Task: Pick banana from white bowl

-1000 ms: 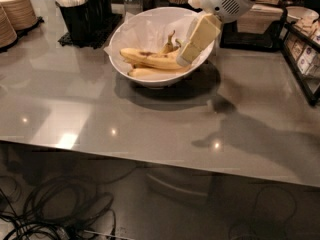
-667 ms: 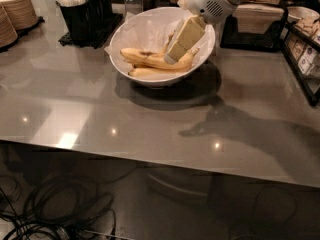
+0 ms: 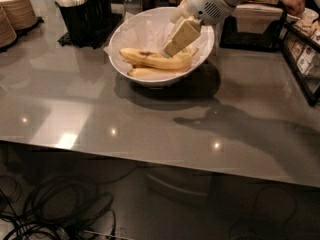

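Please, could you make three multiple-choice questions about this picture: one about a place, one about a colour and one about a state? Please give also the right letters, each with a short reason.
1. Where is the gripper?
A. above the bowl, over the bananas
B. far to the left of the bowl
C. at the front edge of the picture

2. What colour is the holder behind the bowl, to its left?
A. red
B. black
C. white

3. How are the bananas?
A. hanging in the air
B. lying outside the bowl
C. lying in the bowl

Answers:
1 A: the gripper is above the bowl, over the bananas.
2 B: the holder's sides are black.
3 C: the bananas rest inside the bowl's rim.
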`<state>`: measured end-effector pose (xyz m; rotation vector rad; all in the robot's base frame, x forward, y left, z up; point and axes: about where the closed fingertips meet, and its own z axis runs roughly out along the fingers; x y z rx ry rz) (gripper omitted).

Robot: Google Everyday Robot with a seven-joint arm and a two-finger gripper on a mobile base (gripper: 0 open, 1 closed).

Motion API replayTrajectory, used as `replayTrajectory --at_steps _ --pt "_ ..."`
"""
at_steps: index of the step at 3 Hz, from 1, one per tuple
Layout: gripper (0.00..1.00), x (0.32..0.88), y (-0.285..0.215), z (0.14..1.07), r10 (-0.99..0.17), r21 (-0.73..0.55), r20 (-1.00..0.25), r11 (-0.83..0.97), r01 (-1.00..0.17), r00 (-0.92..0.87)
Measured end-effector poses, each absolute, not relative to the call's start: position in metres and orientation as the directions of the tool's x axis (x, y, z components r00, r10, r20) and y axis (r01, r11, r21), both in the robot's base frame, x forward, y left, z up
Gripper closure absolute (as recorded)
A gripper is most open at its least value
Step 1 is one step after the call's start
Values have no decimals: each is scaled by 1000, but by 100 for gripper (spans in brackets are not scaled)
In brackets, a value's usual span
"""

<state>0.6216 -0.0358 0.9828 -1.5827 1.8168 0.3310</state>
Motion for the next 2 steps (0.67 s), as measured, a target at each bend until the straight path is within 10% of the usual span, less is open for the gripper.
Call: replayTrajectory --at_steps 2 --pt "20 641 19 954 -750 -201 -660 127 -971 38"
